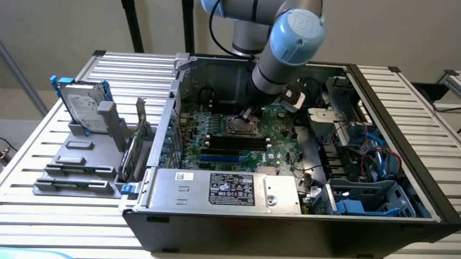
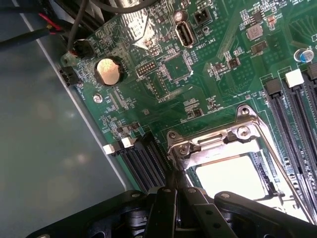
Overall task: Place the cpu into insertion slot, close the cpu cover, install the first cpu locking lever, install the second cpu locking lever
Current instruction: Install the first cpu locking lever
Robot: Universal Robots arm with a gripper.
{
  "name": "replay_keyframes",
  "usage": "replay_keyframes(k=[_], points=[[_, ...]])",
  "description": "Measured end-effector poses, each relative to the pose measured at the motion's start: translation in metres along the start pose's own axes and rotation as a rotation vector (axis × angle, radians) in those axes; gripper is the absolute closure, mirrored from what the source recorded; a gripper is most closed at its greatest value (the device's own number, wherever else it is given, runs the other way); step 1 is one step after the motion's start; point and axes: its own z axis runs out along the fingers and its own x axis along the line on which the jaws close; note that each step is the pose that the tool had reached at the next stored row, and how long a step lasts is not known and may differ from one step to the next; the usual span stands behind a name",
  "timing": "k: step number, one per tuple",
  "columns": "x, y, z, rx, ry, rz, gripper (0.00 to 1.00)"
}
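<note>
The jaws are pressed together, nothing pinched between them. In the wrist view the gripper (image 2: 179,196) is seen low over the green motherboard (image 2: 198,79), its black fingers (image 2: 166,208) brought to a narrow tip right at the edge of the cpu cover (image 2: 218,144) — whether contact is made cannot be told. The cover is laid down flat, a silvery frame around a cut-out centre, and the pale face of the cpu (image 2: 230,176) is seen through that opening, seated in the insertion slot. Long black memory slots (image 2: 292,109) are found beside the socket, and a round coin battery (image 2: 108,71) lies further off.

In the exterior view the gripper (image 1: 249,114) is lowered into the open computer case (image 1: 403,135), just above the socket (image 1: 241,127). A hard drive (image 1: 81,105) is propped upright on a grey stand at the exterior view's left.
</note>
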Motion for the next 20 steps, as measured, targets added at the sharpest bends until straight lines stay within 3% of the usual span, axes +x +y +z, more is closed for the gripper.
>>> replay_keyframes(k=[3,7,20], points=[[-0.001,0.0006,0.001,0.0085,0.0131,-0.005,0.89],[-0.002,0.0013,0.0019,0.0152,0.0218,-0.01,0.89],[-0.008,-0.0002,-0.0081,0.0171,0.0215,-0.013,0.89]])
